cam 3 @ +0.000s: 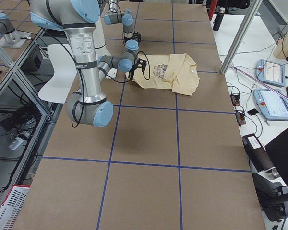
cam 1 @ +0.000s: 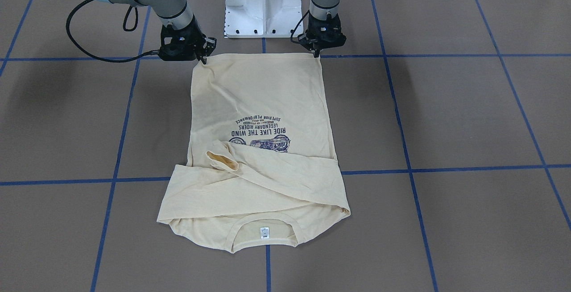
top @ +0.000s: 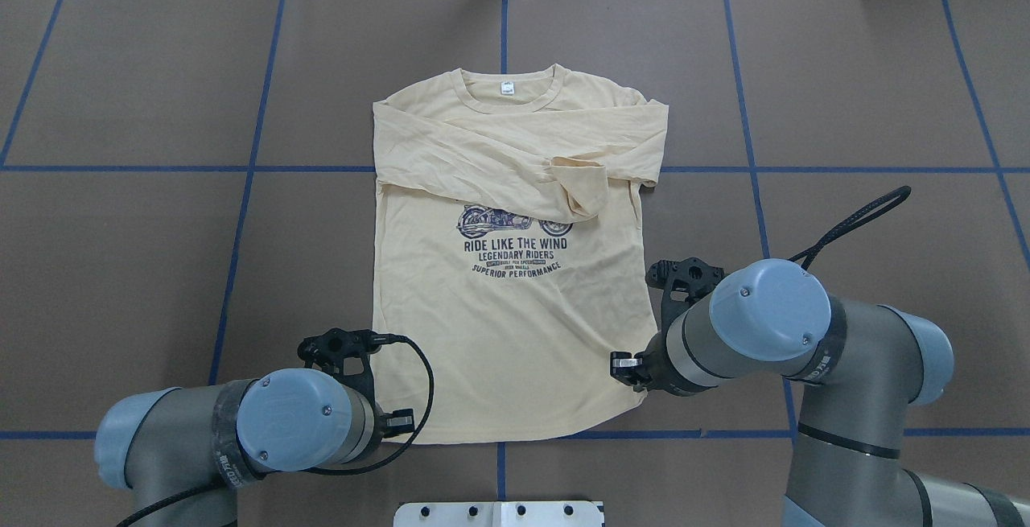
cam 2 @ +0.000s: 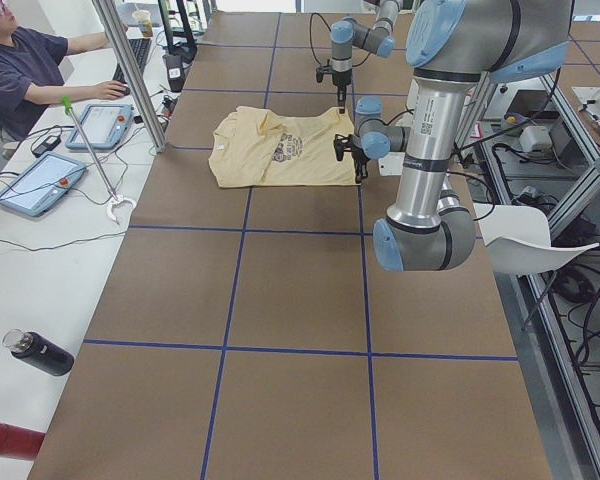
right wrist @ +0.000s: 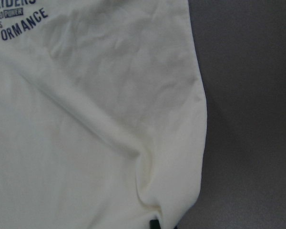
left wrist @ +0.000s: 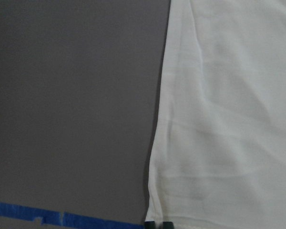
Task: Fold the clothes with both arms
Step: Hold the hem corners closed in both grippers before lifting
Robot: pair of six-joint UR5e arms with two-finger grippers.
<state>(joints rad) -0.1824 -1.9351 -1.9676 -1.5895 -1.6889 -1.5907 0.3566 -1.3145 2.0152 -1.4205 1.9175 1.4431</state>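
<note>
Lying flat on the counter (top: 161,269) with both sleeves (top: 515,161) crossed over the chest and the collar on the far side, the T-shirt (top: 515,334) has its hem nearest the robot, probably so the hem can be carried over to the collar. The left fingers (cam 1: 317,51) sit on the hem's left corner and the right fingers (cam 1: 204,58) on its right. Each pair is pressed nearly together, apparently pinching cloth, which puckers at the right pair.
</note>
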